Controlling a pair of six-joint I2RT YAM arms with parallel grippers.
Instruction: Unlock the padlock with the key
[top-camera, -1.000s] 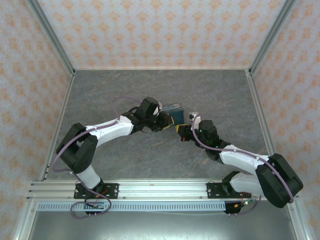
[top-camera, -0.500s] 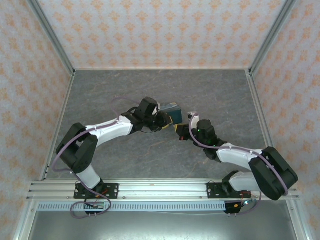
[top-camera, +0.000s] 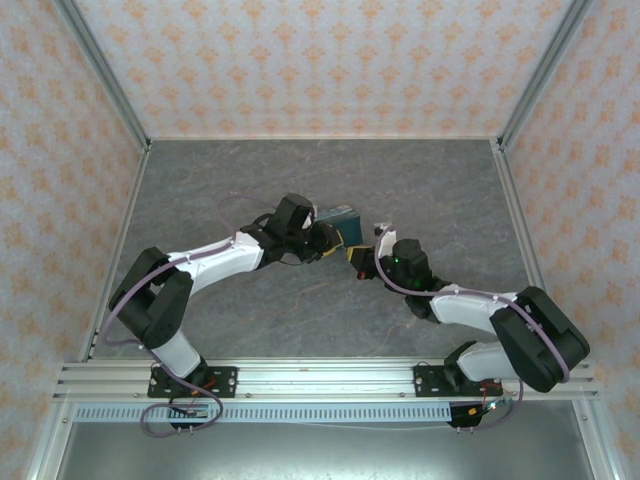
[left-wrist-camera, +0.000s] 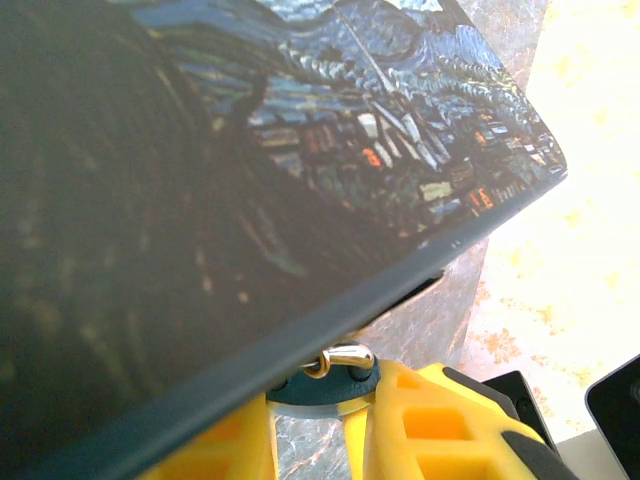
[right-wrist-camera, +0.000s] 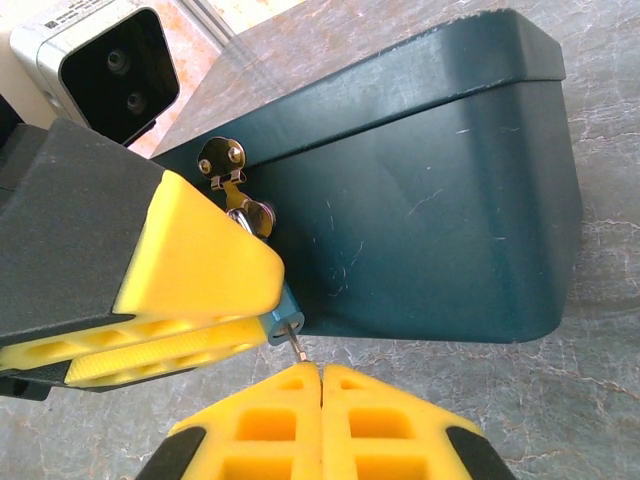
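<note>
1. The left gripper (left-wrist-camera: 320, 420) is seen closed narrowly on the padlock (right-wrist-camera: 283, 303), with a yellow finger pressed against each side of the small teal body.
2. The padlock is found hanging at the front of the painted tin (right-wrist-camera: 430, 190). Its thin shackle (left-wrist-camera: 343, 358) is threaded through the metal hasp (right-wrist-camera: 222, 160) just under the lid edge, and its bottom end is turned towards the right gripper.
3. The shackle is seen seated in the body, so the lock is judged to be not yet opened.
4. The key (right-wrist-camera: 297, 343) is shown as a thin silvery pin with its tip brought up against the bottom of the padlock. Whether it has entered the keyhole cannot be told.
5. The right gripper (right-wrist-camera: 320, 378) is seen pinched fully together on the key, with only the shaft left protruding from between the fingertips.
6. The grasping and the lining-up are judged to be done. Full insertion, the turn and the release of the shackle are judged to be left.
7. The work is carried out on a grey, marbled table (top-camera: 220, 180), near whose middle the tin is set.
8. The table is enclosed on three sides by pale walls (top-camera: 330, 60) printed with an orange motif, and an aluminium rail (top-camera: 320, 375) is fixed along the near edge.
</note>
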